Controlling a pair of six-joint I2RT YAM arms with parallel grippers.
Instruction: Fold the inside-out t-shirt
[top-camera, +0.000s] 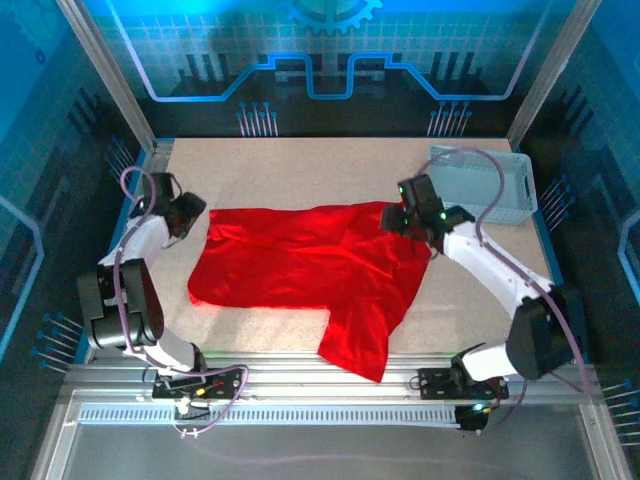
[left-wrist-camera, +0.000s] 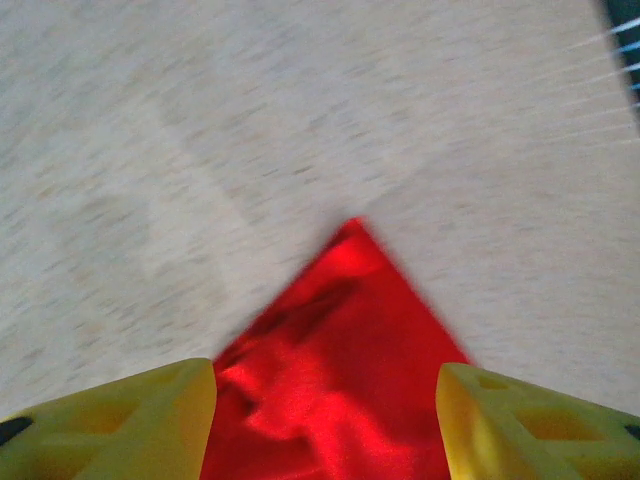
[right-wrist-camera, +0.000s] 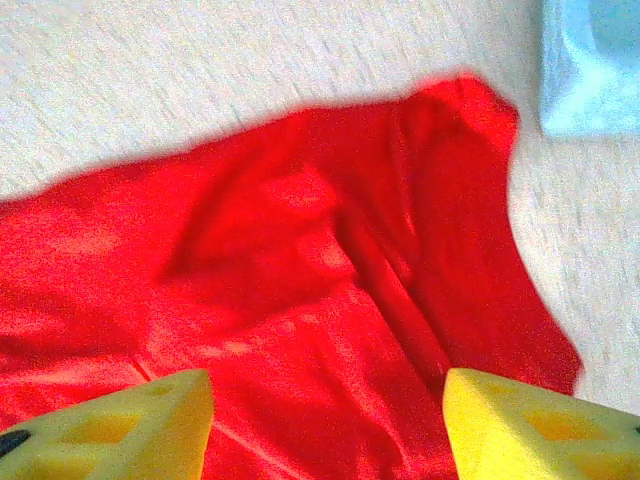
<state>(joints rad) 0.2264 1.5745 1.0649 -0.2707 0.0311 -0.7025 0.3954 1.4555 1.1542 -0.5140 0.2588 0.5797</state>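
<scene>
We see red t-shirt (top-camera: 300, 265) spread flat mid-table (top-camera: 300, 165), one part trailing toward near edge. Left gripper (left-wrist-camera: 325, 400) open over far-left corner. Right gripper (right-wrist-camera: 327, 405) open over far-right corner, near light blue mesh basket (top-camera: 485, 185).

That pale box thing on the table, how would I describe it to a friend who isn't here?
Start at the speckled beige table and look to its far right corner. There, just beyond the right end of the red t-shirt, sits a light blue mesh basket. It is rigid, pale and boxy, unlike the soft red cloth beside it.
</scene>
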